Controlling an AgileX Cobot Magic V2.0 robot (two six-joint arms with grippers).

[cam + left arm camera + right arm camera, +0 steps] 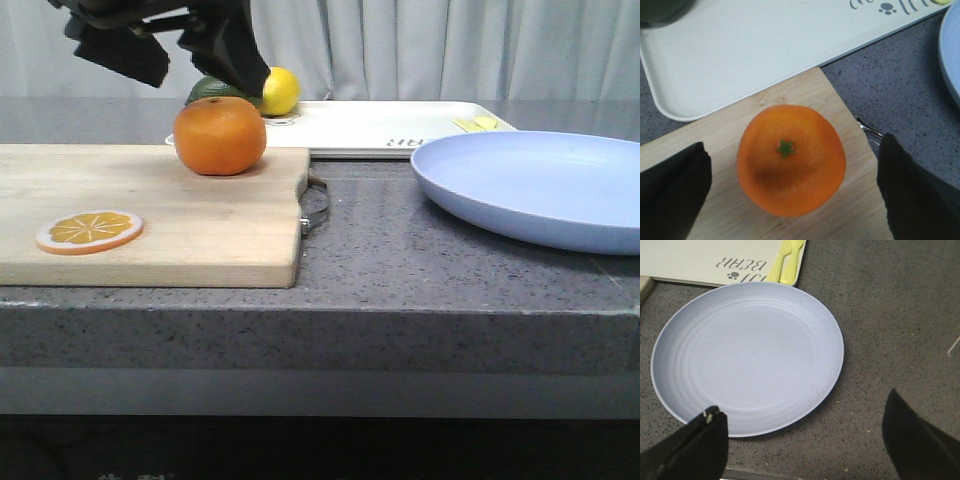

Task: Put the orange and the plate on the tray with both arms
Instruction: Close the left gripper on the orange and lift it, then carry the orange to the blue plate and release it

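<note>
The orange (220, 135) sits on the wooden cutting board, near its far right corner; in the left wrist view it (791, 159) shows its green stem. My left gripper (170, 45) hangs open above it, its fingers (672, 192) wide on either side, not touching. The pale lavender-blue plate (540, 185) lies on the counter at the right, also in the right wrist view (747, 357). My right gripper (802, 440) is open and empty above the plate's near edge. The white tray (385, 125) lies behind, also in the left wrist view (745, 50) and the right wrist view (705, 260).
The wooden cutting board (150, 215) has a metal handle (315, 205) and an orange slice disc (90, 231). A yellow lemon (278, 91) and a dark green fruit (215, 90) sit at the tray's left end. A yellow utensil (787, 262) lies on the tray's right.
</note>
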